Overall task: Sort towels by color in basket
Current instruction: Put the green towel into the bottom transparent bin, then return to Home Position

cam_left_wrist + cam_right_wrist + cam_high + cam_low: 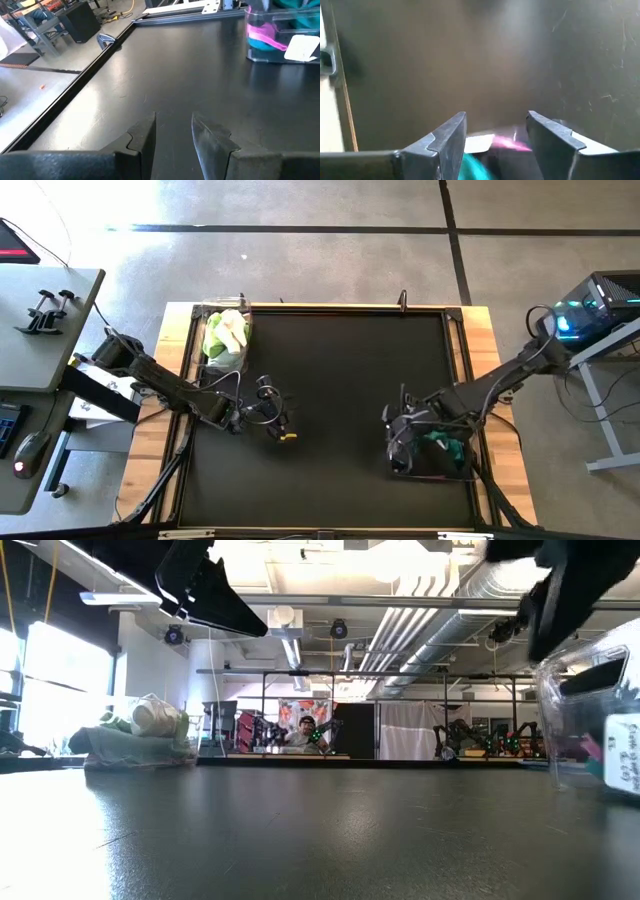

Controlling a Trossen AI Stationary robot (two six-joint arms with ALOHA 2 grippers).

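Observation:
A clear basket (226, 338) at the table's far left holds lime green and cream-white towels (228, 330). A second clear basket (437, 458) near the right front holds a dark teal towel (441, 445) and a magenta one (266, 35). My right gripper (496, 120) hangs open just above this basket's left end, pointing steeply down, with nothing between its fingers. My left gripper (173, 120) stands open and empty over the bare mat left of centre (277, 420), well apart from both baskets.
The black mat (340, 380) lies bare between the two baskets. A raised black frame (330, 308) runs round the mat, with a metal clamp (106, 40) on its edge. A white label (302, 47) is stuck to the right basket's wall.

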